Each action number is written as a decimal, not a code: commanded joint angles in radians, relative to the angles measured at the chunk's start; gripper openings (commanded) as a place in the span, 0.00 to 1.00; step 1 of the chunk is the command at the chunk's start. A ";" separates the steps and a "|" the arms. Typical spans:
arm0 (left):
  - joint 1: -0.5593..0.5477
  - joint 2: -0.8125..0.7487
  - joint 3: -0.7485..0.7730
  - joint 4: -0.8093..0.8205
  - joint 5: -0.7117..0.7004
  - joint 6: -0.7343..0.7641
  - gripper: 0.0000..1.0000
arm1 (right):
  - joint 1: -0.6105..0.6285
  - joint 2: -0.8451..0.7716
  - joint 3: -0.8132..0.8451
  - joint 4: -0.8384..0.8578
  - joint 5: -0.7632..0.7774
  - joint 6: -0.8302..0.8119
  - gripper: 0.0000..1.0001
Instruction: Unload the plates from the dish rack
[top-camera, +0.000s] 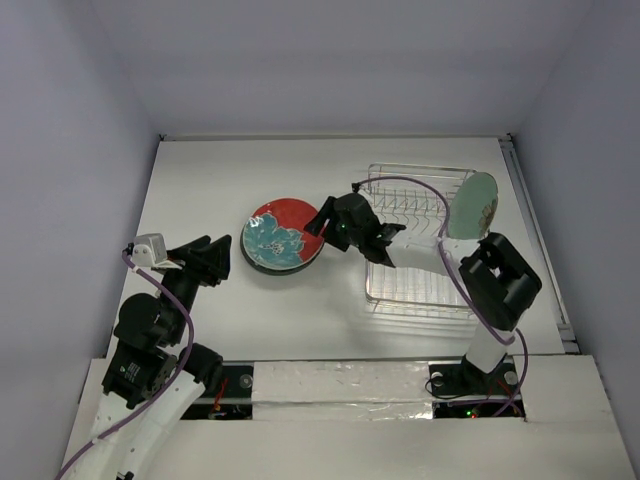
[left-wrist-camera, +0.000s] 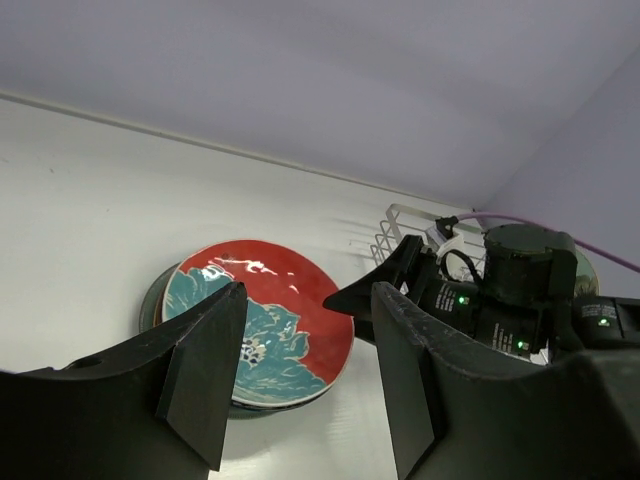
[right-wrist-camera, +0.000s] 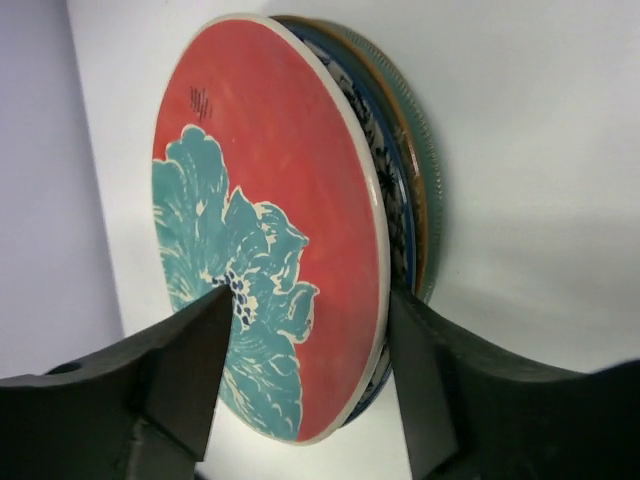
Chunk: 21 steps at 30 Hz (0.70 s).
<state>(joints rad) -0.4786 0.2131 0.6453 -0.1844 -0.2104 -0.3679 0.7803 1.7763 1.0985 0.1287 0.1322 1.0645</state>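
Observation:
A red plate with a teal flower (top-camera: 283, 237) lies on top of a stack of plates on the table, left of the dish rack (top-camera: 415, 292). My right gripper (top-camera: 322, 218) is open, its fingers straddling the red plate's right rim (right-wrist-camera: 300, 180). Under it I see a blue-and-white rim (right-wrist-camera: 385, 200) and a teal rim (right-wrist-camera: 432, 170). A pale green plate (top-camera: 473, 205) stands upright at the rack's far right. My left gripper (top-camera: 222, 258) is open and empty, left of the stack, facing the red plate (left-wrist-camera: 290, 300).
The right arm's wrist (left-wrist-camera: 500, 290) sits between the stack and the rack (left-wrist-camera: 395, 225). White walls close the table on the left, back and right. A purple cable (top-camera: 420, 185) arcs over the rack.

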 joint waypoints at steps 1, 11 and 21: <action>-0.006 -0.011 -0.006 0.040 0.003 0.003 0.50 | 0.008 -0.093 0.095 -0.101 0.104 -0.098 0.69; -0.006 -0.026 -0.004 0.045 0.003 0.006 0.50 | -0.002 -0.291 0.129 -0.530 0.524 -0.317 0.15; -0.006 -0.052 -0.004 0.046 0.003 0.009 0.51 | -0.461 -0.514 0.089 -0.770 0.728 -0.574 0.28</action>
<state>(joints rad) -0.4786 0.1806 0.6453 -0.1837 -0.2108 -0.3676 0.4248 1.3239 1.1950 -0.5289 0.7460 0.6182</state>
